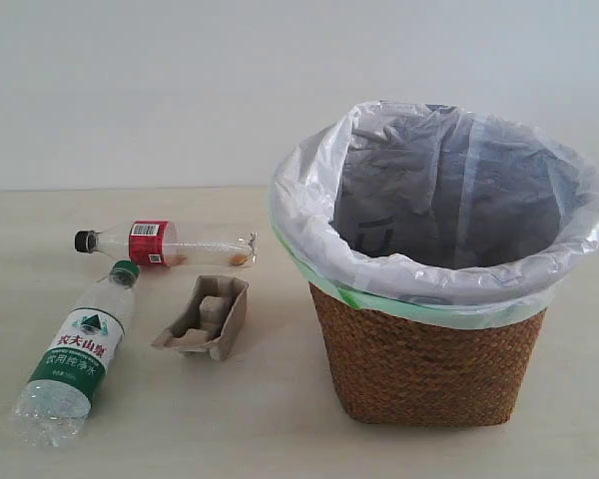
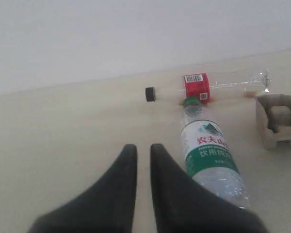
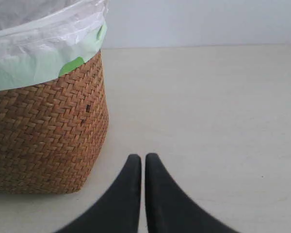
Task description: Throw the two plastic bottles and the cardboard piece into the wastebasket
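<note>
I see wicker wastebasket (image 1: 429, 369) lined with white bag (image 1: 304, 200), green-capped bottle (image 1: 75, 364), black-capped bottle (image 1: 170, 244), pulp tray (image 1: 205, 319) lying outside it, left gripper (image 2: 143, 148), right gripper (image 3: 143, 158) clenched

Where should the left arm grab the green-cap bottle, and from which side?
Take the green-cap bottle at its labelled middle, coming down from above with the left gripper, fingers spanning its width. It lies flat on the table, so both round sides are free there; the cap end sits close to the red-label bottle, leaving little room.
</note>
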